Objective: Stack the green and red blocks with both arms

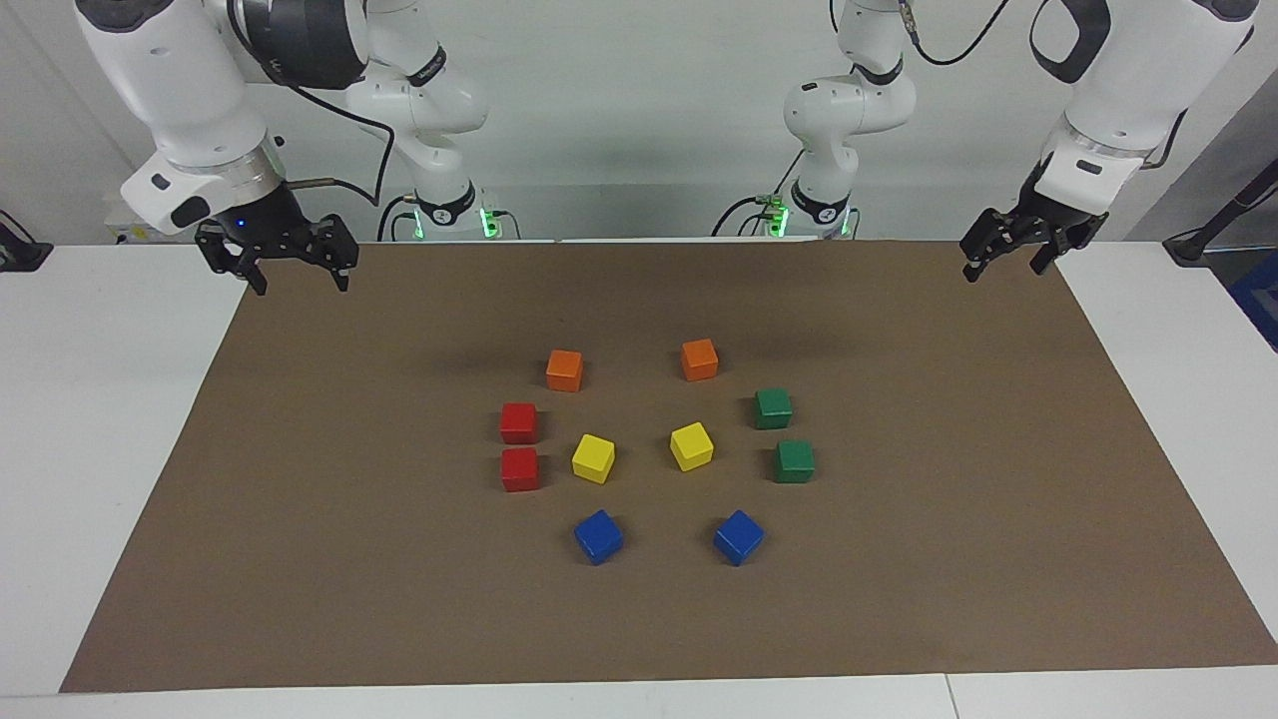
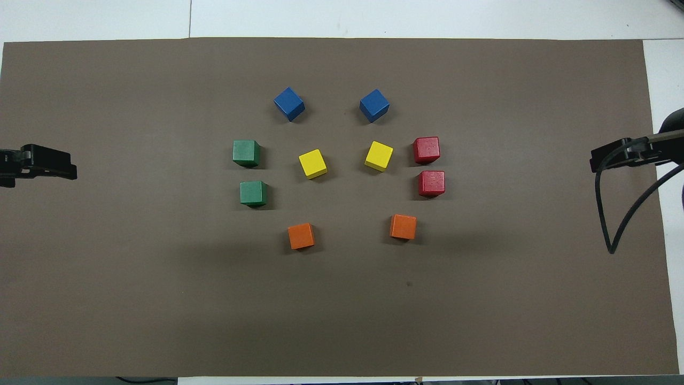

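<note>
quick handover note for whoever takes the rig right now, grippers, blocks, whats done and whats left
Left gripper: open, empty, waiting over the mat's edge at its end.
Right gripper: open, empty, waiting likewise.
Green blocks: side by side on the mat, toward the left arm's end.
Red blocks: side by side, toward the right arm's end.
Done: nothing stacked.
Left: all stacking.

Two orange cubes (image 1: 564,370) (image 1: 699,359), two yellow cubes (image 1: 593,458) (image 1: 691,446) and two blue cubes (image 1: 598,536) (image 1: 738,537) sit apart on a brown mat (image 1: 300,519) covering the white bench (image 1: 90,449).

Bright even light, soft shadows, sharp
</note>
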You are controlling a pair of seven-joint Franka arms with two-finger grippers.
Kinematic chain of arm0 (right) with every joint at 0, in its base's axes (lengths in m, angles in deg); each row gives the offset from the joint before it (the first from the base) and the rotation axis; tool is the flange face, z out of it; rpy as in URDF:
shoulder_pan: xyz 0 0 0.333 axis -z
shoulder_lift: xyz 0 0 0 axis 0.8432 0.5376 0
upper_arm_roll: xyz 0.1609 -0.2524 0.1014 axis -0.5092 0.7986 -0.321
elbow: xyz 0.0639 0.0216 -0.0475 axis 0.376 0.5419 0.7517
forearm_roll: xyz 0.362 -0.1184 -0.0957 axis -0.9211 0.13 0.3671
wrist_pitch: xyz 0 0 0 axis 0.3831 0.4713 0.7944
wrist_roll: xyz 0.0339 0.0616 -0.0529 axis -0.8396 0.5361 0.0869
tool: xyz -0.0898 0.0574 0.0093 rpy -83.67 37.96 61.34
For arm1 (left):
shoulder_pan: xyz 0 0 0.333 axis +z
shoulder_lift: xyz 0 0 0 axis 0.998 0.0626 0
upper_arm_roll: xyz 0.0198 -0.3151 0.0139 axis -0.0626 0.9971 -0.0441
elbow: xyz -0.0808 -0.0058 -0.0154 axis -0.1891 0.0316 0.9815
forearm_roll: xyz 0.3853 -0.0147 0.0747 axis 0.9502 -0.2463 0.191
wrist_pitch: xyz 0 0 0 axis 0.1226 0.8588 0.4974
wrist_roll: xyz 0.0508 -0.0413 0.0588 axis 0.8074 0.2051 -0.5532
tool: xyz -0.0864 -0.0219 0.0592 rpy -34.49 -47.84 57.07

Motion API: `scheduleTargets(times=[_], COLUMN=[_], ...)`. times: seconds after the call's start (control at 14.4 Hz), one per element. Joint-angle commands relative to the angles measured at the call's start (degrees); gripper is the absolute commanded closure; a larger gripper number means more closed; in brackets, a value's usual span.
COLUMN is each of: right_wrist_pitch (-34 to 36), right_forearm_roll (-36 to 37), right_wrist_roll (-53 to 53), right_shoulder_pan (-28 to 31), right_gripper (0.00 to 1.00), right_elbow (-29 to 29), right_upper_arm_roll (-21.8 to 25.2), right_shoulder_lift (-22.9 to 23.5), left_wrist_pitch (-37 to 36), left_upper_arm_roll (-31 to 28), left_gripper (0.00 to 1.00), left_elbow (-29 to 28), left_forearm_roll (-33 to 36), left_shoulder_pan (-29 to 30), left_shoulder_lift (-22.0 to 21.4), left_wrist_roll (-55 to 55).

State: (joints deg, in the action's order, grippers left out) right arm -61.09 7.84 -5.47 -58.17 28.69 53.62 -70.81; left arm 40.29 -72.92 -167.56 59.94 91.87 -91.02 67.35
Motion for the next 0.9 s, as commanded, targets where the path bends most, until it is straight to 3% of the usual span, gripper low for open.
scheduleTargets(times=[0.0,0.83], right_wrist_pitch=[0.5,-0.2], right_forearm_roll=[0.4,-2.0], right_wrist_roll=[0.8,4.1], right_shoulder_pan=[0.2,0.1], right_gripper=[0.0,0.0], right_elbow=[1.2,0.8], right_upper_arm_roll=[-0.3,-0.5], right_shoulder_lift=[-1.2,-0.9], left_wrist_pitch=[0.4,1.3], left_upper_arm_roll=[-0.4,-0.4], left_gripper=[0.0,0.0], left_elbow=[0.5,-0.3], left_forearm_roll=[0.3,0.3], left_shoulder_pan=[-0.5,-0.3], left_shoulder_lift=[0.0,-0.8], left_wrist_roll=[-0.5,-0.5])
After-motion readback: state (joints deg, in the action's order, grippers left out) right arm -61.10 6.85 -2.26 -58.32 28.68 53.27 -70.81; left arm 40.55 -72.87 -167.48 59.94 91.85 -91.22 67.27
